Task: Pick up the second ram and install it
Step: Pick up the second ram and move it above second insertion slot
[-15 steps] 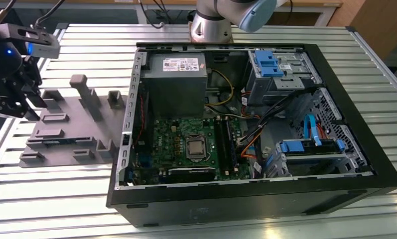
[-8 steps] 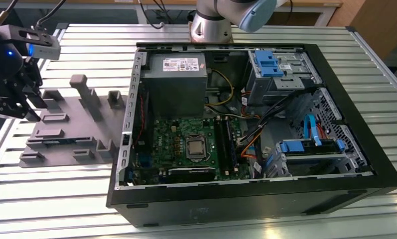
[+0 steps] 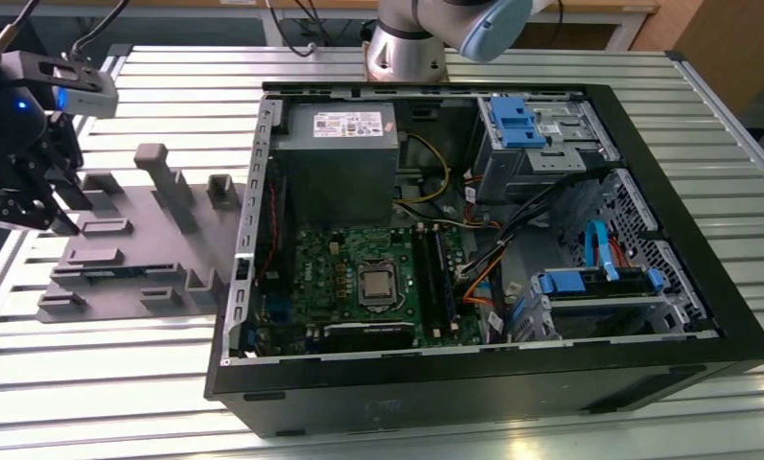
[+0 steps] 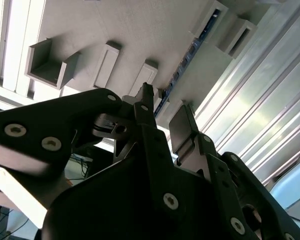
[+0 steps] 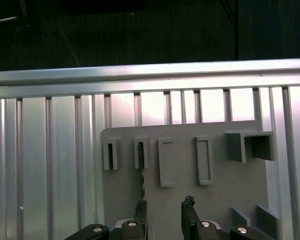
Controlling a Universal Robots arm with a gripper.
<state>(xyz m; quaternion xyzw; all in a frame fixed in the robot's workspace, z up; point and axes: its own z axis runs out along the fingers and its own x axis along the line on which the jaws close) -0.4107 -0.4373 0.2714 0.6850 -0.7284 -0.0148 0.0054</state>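
Two fingers parted, empty; gripper, nine o'clock of the case, should centre squarely over the second ram.

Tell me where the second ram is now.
In the second wrist view the second ram sits between two slotted posts on the gray tray, just beyond the open gripper; that tray lies at the exterior view's left of the computer case.

Bright glare on the slatted table; gripper backlit, dark; computer case interior shadowed.
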